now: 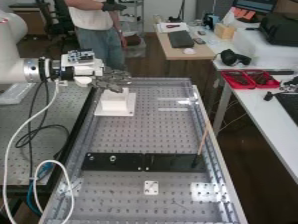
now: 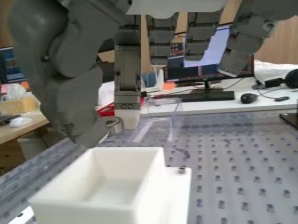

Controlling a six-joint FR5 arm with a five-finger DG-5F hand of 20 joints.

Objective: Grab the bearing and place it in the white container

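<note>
Your hand (image 1: 113,79) hangs in the high view above the far part of the bench (image 1: 136,132), nearer its left edge than its right. Arm (image 1: 13,70) level, in from the left.

In the wrist view, your thumb (image 2: 72,97) and one finger (image 2: 127,75) are bent toward each other, tips close. Between them you have the bearing (image 2: 114,126), a small metal ring, pinched and clear of the bench top. The other fingers stand apart from it.

White container (image 1: 114,102): upright near the bench's far left corner, on a flat white base (image 1: 126,111), open top facing your hand. In the wrist view you see its inner walls and floor; the bearing shows just past the rim, near it. Whether it sits directly over the opening, you cannot tell from these views.

Toward you on the bench, a black plate (image 1: 130,162) lies crosswise, small metal pieces on its left part. A thin stick (image 1: 203,142) stands tilted at its right end, near the bench's right edge. Nearer still, a small white plate (image 1: 151,187) lies flat.
</note>
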